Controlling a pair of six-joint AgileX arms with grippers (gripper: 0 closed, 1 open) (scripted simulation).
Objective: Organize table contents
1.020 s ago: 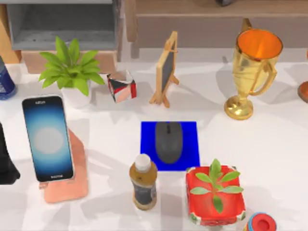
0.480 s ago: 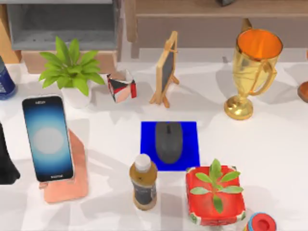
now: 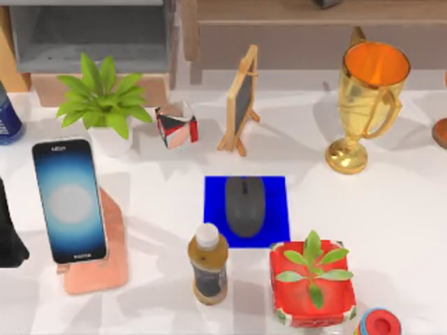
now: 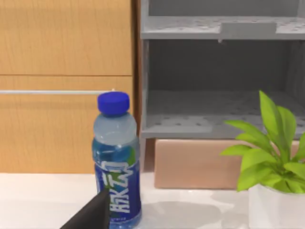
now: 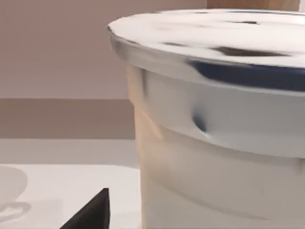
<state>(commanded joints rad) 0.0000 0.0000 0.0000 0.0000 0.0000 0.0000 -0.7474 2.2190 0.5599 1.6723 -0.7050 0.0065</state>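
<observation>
Mouse (image 3: 245, 205), dark grey oval, sits centred on a blue mat (image 3: 276, 188) mid-table (image 3: 405, 202). Smartphone (image 3: 69, 200), screen glowing blue to white, leans on a pink stand (image 3: 105, 269) at the table's left side, well apart from the mouse.

Containers:
- Red box planter (image 3: 293, 289) just right-front of the mat, holds a green sprig (image 3: 312, 265).
- White pot (image 3: 112, 139) behind the phone holds a leafy green plant (image 3: 101, 94).
- Gold trophy (image 3: 363, 105) at back right, cup interior orange, contents cannot tell.
- Brown bottle with white cap (image 3: 208, 264) upright, just beside the mat's front-left corner.
- Blue bottle (image 4: 116, 157) with blue cap, liquid inside, upright at far left near the grey shelf (image 4: 214, 28).
- Small red-white-black box (image 3: 176, 125) open on top, contents cannot tell.
- Small easel chalkboard (image 3: 241, 101) stands behind the mat.

Left arm (image 3: 8, 237) is a dark shape at the left table edge; left wrist view has one dark fingertip (image 4: 90, 214) near the blue bottle; grip state cannot tell. Right wrist view sits close against a large white tub (image 5: 219, 143) with a lid, one dark fingertip (image 5: 93, 212) low beside it; grip state cannot tell.
</observation>
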